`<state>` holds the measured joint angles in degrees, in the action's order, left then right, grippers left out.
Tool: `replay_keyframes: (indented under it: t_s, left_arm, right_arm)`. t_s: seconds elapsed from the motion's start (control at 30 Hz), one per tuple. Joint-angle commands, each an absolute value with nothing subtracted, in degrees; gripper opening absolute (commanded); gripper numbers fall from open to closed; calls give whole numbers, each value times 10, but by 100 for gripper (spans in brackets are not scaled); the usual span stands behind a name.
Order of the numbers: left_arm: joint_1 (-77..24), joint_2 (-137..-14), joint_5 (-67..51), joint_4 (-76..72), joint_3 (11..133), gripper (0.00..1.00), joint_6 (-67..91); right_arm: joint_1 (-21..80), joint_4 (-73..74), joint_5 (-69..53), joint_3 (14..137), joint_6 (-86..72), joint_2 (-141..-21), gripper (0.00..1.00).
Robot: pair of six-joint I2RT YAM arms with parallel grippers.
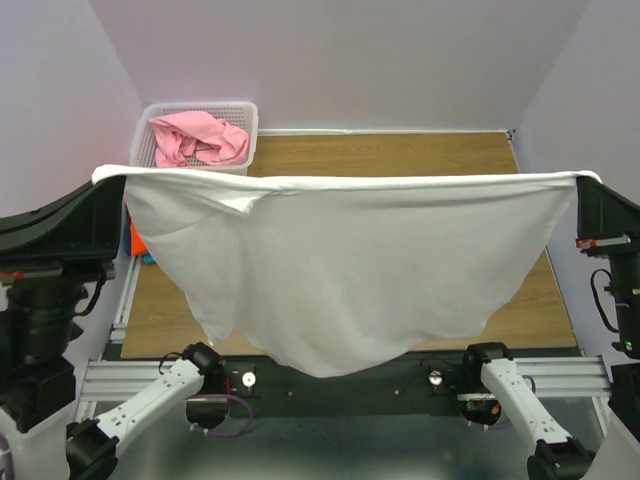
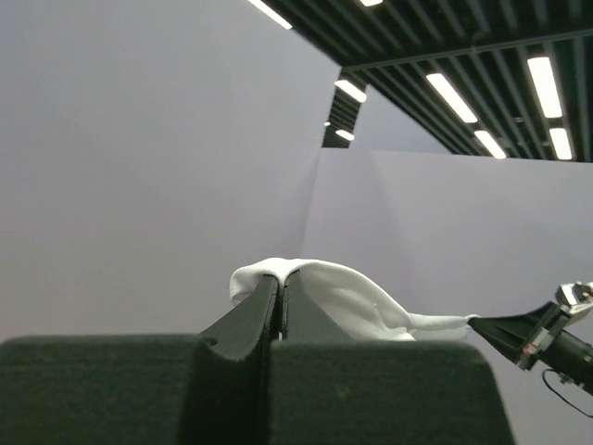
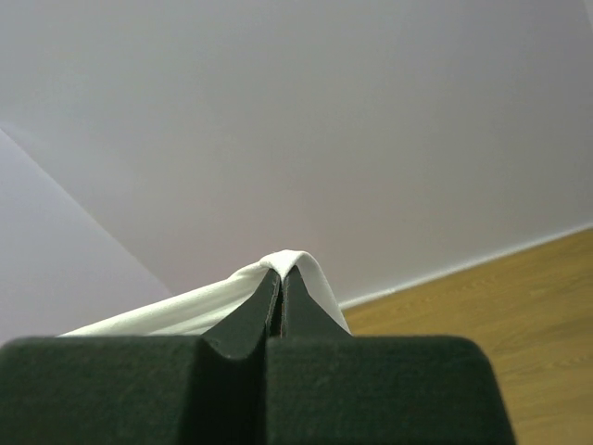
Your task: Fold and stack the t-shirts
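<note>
The white t-shirt (image 1: 340, 270) hangs stretched wide in the air between my two grippers, high above the table. My left gripper (image 1: 108, 178) is shut on its left top corner; the left wrist view shows white cloth (image 2: 343, 297) pinched over the closed fingertips. My right gripper (image 1: 585, 180) is shut on the right top corner, with white cloth (image 3: 296, 269) draped over its closed tips. The pink t-shirt (image 1: 198, 138) lies crumpled in the basket. A sliver of bright orange cloth (image 1: 133, 240) and a bit of teal (image 1: 146, 258) show at the left table edge behind the white shirt.
A white plastic lattice basket (image 1: 250, 118) stands at the back left corner. The wooden table (image 1: 400, 155) runs between lilac walls. The hanging shirt hides most of the table's middle. The arm bases sit on the metal frame (image 1: 350, 380) at the near edge.
</note>
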<state>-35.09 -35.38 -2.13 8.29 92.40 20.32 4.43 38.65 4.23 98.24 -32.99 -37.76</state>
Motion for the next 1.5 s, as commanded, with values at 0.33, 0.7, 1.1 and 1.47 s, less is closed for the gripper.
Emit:
replay_keyframes:
  t_s: [0.33, 0.7, 1.1, 1.47]
  left_arm:
    - [-275, -743, 291, -40, 767, 0, 144]
    - [-233, -1272, 263, 152, 1141, 98, 153]
    - [-233, -1150, 207, 84, 1007, 98, 173]
    - [-235, -937, 140, 15, 662, 98, 275]
  right_arm:
    - [40, 303, 199, 702, -356, -589, 1]
    - [32, 222, 228, 782, -348, -1031, 78]
    - [31, 221, 161, 743, -341, -962, 100]
    - [33, 221, 4, 577, -333, -815, 100]
